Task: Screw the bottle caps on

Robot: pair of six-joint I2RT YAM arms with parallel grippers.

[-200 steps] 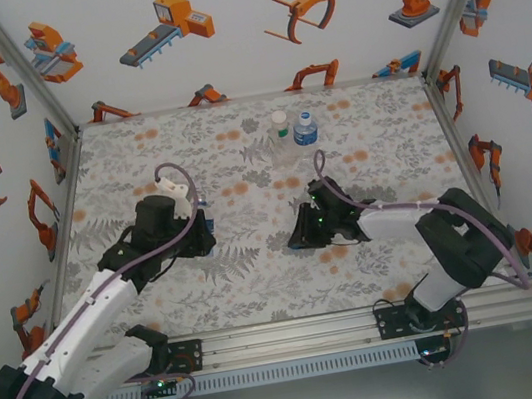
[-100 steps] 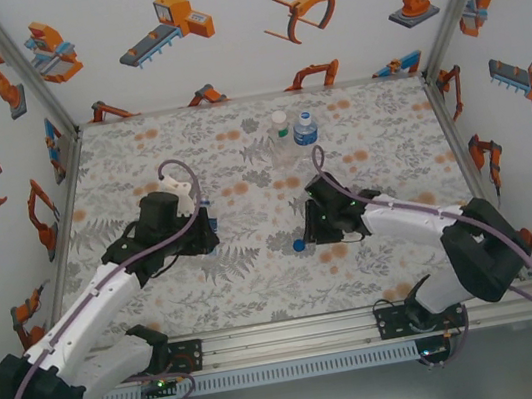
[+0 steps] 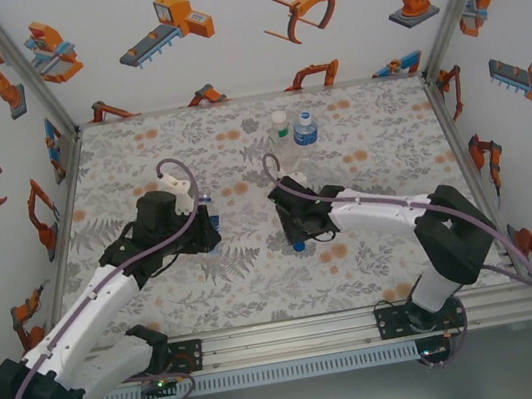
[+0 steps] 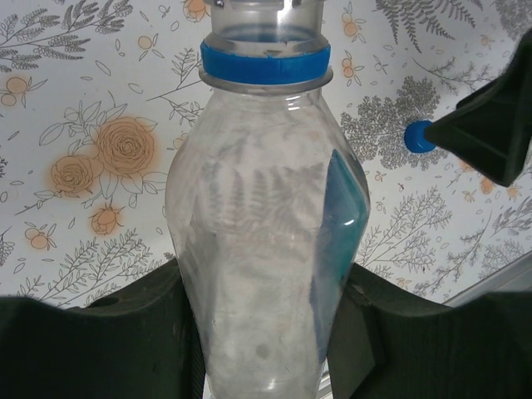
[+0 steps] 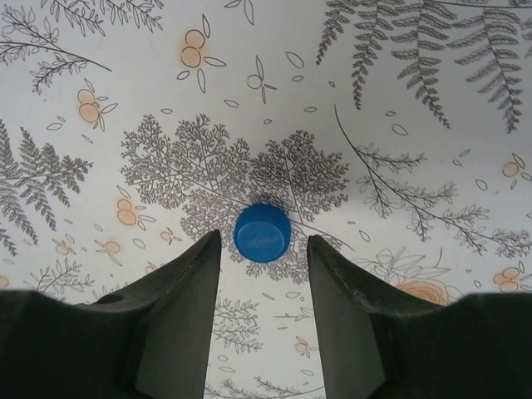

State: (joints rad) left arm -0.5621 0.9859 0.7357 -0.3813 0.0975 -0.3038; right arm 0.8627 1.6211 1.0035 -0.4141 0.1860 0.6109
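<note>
Clamping the bottle (image 4: 264, 191), left tool (image 4: 262, 283) is closed; right tool (image 5: 264, 243) stands parted over blue cap (image 5: 263, 233).

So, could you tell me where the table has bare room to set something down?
Bare: the far corners, beyond the left arm and the right arm. Crowded: around the blue cap, and far centre by two bottles.

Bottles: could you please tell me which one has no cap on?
The bottle in the left end effector: open neck above a blue ring; the white-topped bottle and the blue-labelled bottle at the back appear capped.
</note>
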